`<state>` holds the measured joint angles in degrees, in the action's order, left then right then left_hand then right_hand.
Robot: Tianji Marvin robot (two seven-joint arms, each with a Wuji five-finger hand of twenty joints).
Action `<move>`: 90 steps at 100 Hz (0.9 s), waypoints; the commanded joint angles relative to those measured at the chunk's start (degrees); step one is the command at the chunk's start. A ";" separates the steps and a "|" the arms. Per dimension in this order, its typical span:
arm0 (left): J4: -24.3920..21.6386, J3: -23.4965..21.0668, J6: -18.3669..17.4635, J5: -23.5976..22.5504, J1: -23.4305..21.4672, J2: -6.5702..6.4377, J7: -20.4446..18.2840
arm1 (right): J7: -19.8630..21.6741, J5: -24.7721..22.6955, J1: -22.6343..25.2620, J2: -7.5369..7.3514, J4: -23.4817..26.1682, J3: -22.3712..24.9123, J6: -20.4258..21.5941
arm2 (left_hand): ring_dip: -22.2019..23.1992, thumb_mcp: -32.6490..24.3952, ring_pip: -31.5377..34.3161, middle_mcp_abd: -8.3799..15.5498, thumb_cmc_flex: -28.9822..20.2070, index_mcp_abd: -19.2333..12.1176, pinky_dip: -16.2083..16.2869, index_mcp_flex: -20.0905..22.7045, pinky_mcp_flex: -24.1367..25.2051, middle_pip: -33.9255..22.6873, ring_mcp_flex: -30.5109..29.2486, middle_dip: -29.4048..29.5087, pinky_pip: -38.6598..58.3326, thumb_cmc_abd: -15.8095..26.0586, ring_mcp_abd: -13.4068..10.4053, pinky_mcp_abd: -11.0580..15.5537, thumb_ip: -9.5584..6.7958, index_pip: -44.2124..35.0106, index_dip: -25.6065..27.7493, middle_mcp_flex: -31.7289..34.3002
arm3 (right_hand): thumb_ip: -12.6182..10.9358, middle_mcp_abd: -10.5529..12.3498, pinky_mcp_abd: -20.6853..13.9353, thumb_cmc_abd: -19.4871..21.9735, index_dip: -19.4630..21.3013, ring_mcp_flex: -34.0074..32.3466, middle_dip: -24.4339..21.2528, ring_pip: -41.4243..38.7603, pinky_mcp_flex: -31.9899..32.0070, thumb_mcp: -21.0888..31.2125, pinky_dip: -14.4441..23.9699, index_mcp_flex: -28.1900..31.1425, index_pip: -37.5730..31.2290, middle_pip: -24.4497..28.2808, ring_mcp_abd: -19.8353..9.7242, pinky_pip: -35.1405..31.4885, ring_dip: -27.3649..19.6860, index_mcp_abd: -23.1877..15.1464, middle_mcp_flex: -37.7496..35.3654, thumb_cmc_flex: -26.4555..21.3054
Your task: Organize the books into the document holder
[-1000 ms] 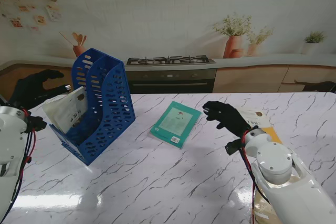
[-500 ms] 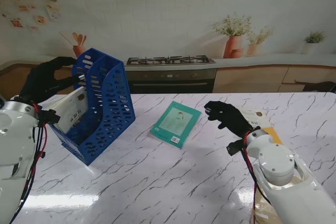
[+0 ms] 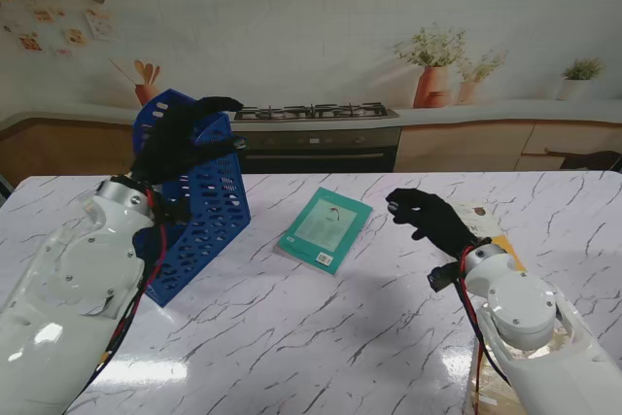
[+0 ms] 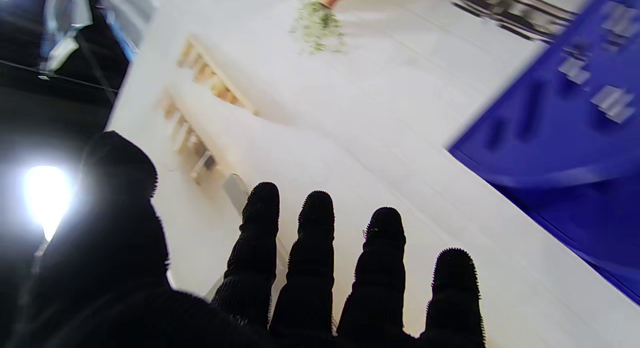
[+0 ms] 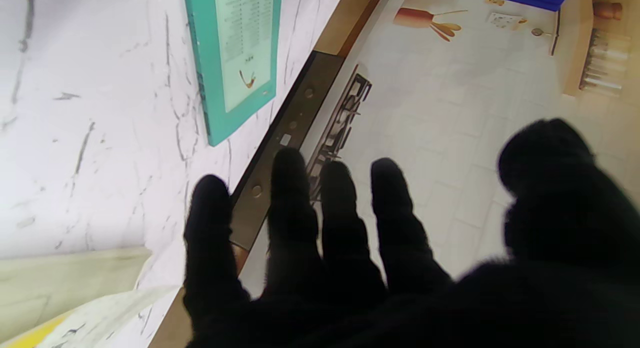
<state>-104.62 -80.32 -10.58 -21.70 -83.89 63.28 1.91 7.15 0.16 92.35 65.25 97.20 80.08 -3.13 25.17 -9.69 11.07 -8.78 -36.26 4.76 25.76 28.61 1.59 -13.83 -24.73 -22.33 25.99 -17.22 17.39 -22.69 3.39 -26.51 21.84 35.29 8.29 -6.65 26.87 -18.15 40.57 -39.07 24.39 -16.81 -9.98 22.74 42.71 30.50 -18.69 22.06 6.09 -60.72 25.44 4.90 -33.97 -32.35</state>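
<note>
The blue document holder point(image 3: 209, 206) stands at the table's left, and my left forearm hides its nearer side. My left hand point(image 3: 182, 143) hovers at the holder's upper edge, fingers point(image 4: 315, 248) spread, holding nothing; the holder's blue wall point(image 4: 575, 113) lies beside it. A teal book point(image 3: 326, 228) lies flat mid-table, also seen as the teal book point(image 5: 232, 53) ahead of my right fingers point(image 5: 295, 208). My right hand point(image 3: 428, 219) floats open to the book's right, over a white and yellow book point(image 3: 489, 225).
The table's far edge meets a kitchen backdrop with a stove point(image 3: 316, 114). My right forearm point(image 3: 530, 328) covers the table's near right corner. Marble surface point(image 3: 321, 328) shows between the arms.
My left arm swung right from the table's left edge and now crosses in front of the holder, hiding the white book seen in it before. The right hand drifted slightly right.
</note>
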 commanded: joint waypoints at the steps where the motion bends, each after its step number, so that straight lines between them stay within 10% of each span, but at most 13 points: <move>1: 1.16 1.66 -2.13 -0.72 0.58 1.42 -0.86 | 0.09 0.04 0.88 0.07 0.50 0.13 0.21 | 0.28 1.68 -0.12 -0.40 -1.70 -0.18 0.54 0.33 0.10 1.00 -0.68 0.54 1.24 2.77 -0.18 -1.14 -1.22 0.90 -0.57 -0.36 | -3.80 1.91 0.05 0.48 -0.67 0.37 -0.66 1.04 0.58 -1.22 -0.30 -1.21 0.37 -0.96 -0.28 0.28 -0.71 -1.49 0.79 0.17; 90: 22.77 22.09 -16.47 12.23 10.25 1.54 -8.29 | 0.92 -4.75 6.33 -0.73 4.11 5.47 0.62 | 2.03 5.49 2.67 -1.05 -5.14 1.50 1.05 0.53 -0.25 -1.32 -2.65 -0.73 9.04 4.13 0.89 -1.49 -1.74 -0.25 0.10 0.80 | -3.90 2.68 0.82 1.98 -0.68 0.18 -0.50 3.18 0.54 -3.40 -1.83 1.32 -0.80 -1.56 0.06 2.44 -1.74 -2.82 -0.95 -1.39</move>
<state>-82.62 -58.51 -25.83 -10.29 -72.99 64.48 -4.94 7.90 -4.13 97.64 64.63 100.52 85.18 -2.55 26.56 -5.44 11.96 -10.36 -40.32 6.37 25.83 29.20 0.58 -14.28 -26.58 -22.33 33.13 -14.92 18.09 -23.32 3.38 -26.53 21.84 35.80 8.29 -5.51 26.87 -17.34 40.57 -39.00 24.39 -14.62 -9.87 20.74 41.41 30.63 -18.68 21.41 6.56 -59.07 24.72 4.75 -34.08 -32.46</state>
